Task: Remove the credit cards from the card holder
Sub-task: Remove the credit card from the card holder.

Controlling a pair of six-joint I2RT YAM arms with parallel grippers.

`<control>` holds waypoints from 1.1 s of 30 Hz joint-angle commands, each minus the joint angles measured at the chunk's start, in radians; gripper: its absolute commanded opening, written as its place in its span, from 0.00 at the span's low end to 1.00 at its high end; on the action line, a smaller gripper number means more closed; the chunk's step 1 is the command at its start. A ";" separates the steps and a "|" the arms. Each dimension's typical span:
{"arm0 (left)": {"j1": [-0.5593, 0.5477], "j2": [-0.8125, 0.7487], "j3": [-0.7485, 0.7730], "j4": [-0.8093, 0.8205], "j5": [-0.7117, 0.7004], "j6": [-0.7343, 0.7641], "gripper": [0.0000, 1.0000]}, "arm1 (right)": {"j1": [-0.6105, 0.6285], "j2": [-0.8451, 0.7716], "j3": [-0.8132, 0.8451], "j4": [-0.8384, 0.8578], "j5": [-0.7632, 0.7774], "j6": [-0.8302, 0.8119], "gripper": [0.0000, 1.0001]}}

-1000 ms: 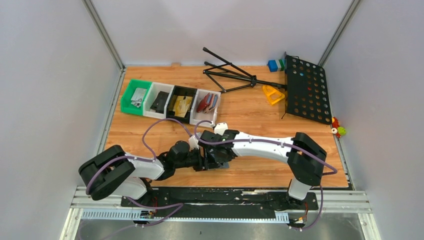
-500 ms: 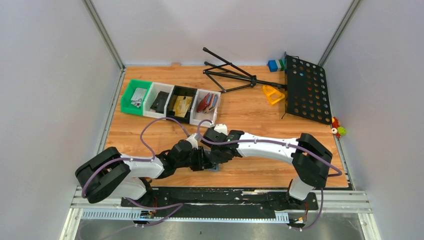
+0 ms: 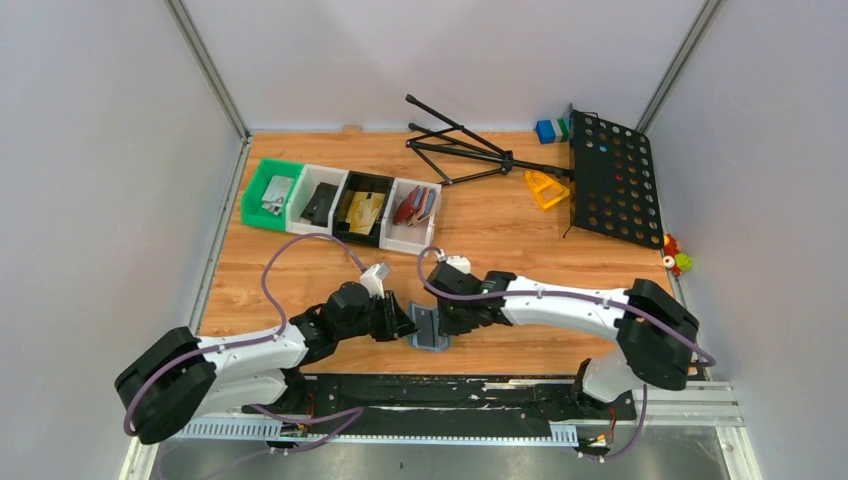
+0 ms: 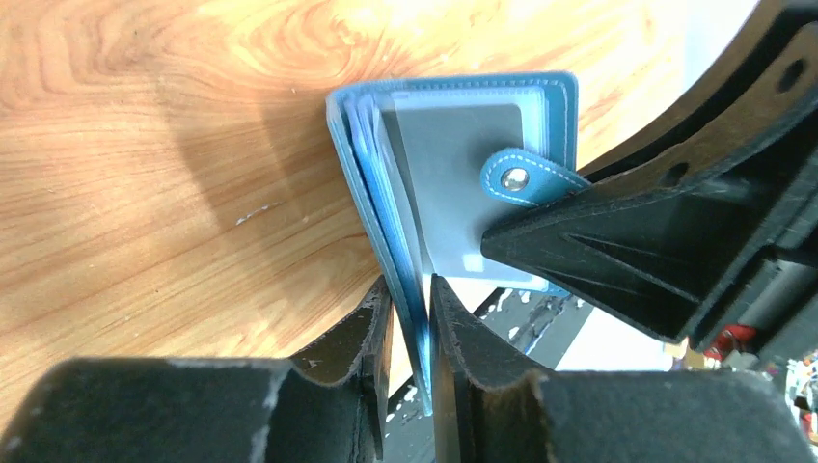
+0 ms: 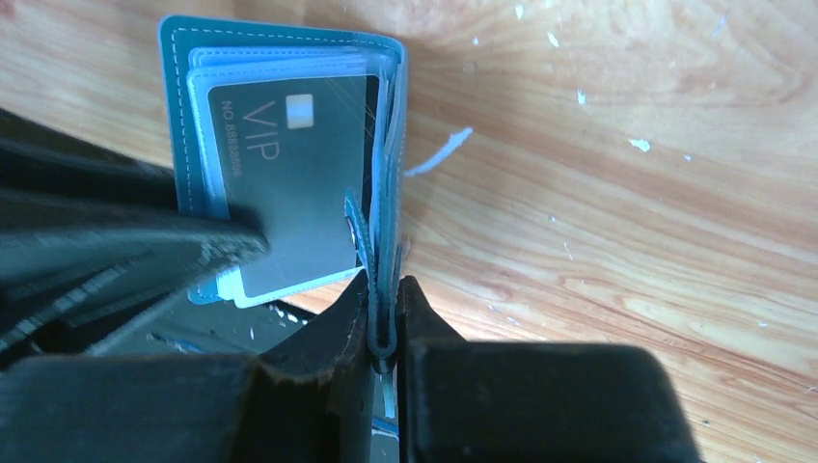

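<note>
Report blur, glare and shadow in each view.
Top external: evenly lit, sharp throughout. Left wrist: left tool blurred up close, card holder sharp, shadow on the wooden table beside it. Right wrist: right tool dark and blurred, faint sleeve glare across the grey VIP card.

Holder (image 3: 428,328) near front edge of table (image 3: 520,230), centre, opened between two arms: left gripper (image 3: 407,322) clamped on its left flap, right gripper (image 3: 447,318) on right flap. Card (image 5: 289,183) in inner sleeve. Row of bins (image 3: 340,205) behind, far left. Stand (image 3: 460,150) along back, panel (image 3: 612,180) at its right end, blocks (image 3: 550,130) just left of panel
</note>
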 commanded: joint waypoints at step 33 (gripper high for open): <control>0.049 -0.019 -0.037 0.205 0.230 -0.014 0.02 | -0.082 -0.410 -0.385 0.409 -0.208 -0.046 0.00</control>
